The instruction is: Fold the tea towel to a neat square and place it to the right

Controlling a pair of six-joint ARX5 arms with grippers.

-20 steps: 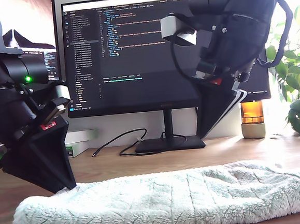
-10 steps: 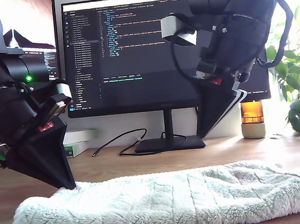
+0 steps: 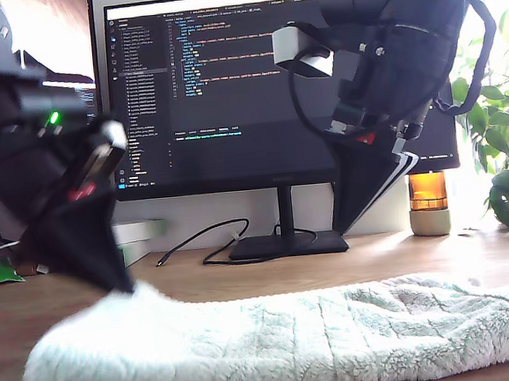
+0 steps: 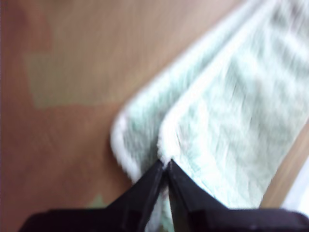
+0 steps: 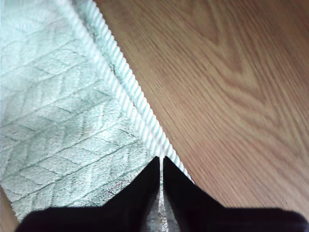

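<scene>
The tea towel (image 3: 292, 337) lies stretched across the wooden desk (image 3: 330, 259) in front of the monitor (image 3: 220, 87), spanning most of the exterior view, and its end at the exterior view's left now rises into a peak where 0.5 s ago it lay nearly flat. My first gripper (image 3: 119, 288), at the exterior view's left, has climbed since then and is motion-blurred; its jaws are clenched on a corner of the tea towel (image 4: 217, 121), pinching the whitish hem (image 4: 166, 121) of the upper layer above a 2nd layer. My second gripper (image 3: 346, 229) hangs unchanged above the desk at the exterior view's right, jaws pressed together on nothing, its tips over the corded hem (image 5: 120, 92).
</scene>
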